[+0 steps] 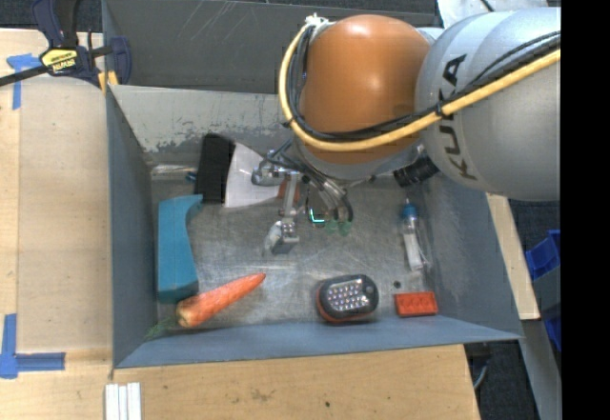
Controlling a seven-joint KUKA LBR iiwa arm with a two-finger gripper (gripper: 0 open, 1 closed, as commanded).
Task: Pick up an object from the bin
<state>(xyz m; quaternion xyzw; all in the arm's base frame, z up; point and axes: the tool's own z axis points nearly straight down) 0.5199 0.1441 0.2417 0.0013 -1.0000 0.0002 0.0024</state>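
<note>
In the camera view, the approach step was judged in hand, the gripper [305,221] being placed low at the centre of the bin [129,237], just beside a small green thing [339,227]; its claw's opening could not be told, and centring, then closing, was judged needed next.

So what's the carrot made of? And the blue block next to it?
The carrot looks like a plastic or rubber toy: its orange skin is smooth, even and slightly shiny. The blue block looks like foam or sponge: dull, no shine, with soft rounded corners. It could be soft plastic instead; the view leaves that open.
</note>
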